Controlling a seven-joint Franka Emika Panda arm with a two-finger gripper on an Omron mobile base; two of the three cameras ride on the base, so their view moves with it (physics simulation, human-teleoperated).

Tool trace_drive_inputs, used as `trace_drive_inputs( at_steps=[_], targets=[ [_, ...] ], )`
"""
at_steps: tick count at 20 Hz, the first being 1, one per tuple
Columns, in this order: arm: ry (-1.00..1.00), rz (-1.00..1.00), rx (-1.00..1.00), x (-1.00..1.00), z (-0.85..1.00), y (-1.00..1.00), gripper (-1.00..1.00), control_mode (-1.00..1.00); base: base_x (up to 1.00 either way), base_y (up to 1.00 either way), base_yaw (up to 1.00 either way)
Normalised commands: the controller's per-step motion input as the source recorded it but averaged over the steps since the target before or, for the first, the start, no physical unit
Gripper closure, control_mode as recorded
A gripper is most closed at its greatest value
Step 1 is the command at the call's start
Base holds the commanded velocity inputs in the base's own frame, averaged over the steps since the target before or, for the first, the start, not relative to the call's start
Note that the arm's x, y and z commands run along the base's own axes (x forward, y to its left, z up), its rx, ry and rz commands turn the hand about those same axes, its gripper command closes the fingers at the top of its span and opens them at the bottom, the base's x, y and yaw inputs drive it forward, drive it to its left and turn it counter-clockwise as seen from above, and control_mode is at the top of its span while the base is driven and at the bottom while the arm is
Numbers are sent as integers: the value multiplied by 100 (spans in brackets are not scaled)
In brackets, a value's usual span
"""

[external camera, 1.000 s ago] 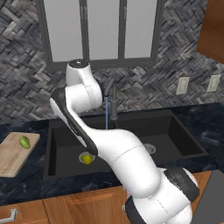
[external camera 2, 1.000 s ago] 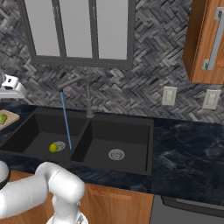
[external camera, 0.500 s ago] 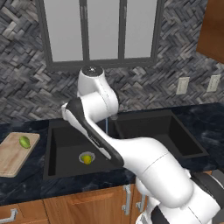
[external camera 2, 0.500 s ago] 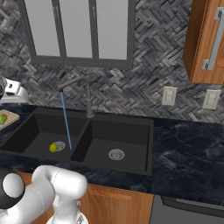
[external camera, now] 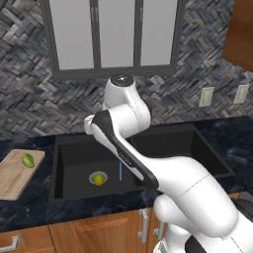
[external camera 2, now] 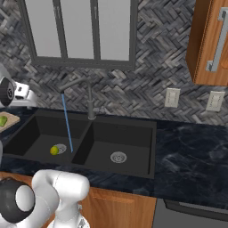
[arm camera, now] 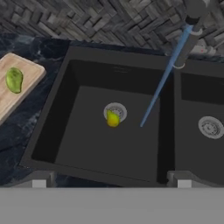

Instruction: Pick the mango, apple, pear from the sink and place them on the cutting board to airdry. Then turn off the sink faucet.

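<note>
Sink point(arm camera: 65, 131): black double basin set in the dark table point(external camera 2: 196, 151), a silver drain in each basin.
Yellow-green fruit point(arm camera: 113, 118): in the left basin, resting on the drain point(arm camera: 117, 110), near where the water lands.
Green fruit point(arm camera: 14, 80): lying on the cutting board point(arm camera: 30, 70), apart from the sink.
Cutting board: on the table just left of the sink, light wood, nothing else seen on it.
Sink faucet point(external camera 2: 89, 100): upright post behind the divider, spout angled over the left basin.
Water stream point(arm camera: 162, 83): thin blue line running from the spout to the left basin floor.
Tool: raised above the sink, looking down into the left basin; jaws spread wide, holding nothing.
</note>
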Motion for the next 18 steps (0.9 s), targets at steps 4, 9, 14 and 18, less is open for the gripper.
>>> trace_drive_inputs(
  at_steps=[4,9,14,18],
  targets=[
    [0,-7,0,0,-9,-30,-100,-100,0,0,0],
    [1,-7,0,0,-23,-31,-100,-100,0,0,0],
    [2,-3,1,0,-17,-10,-100,-100,0,0,0],
    [0,0,9,0,0,0,-100,-100,0,0,0]
  ],
)
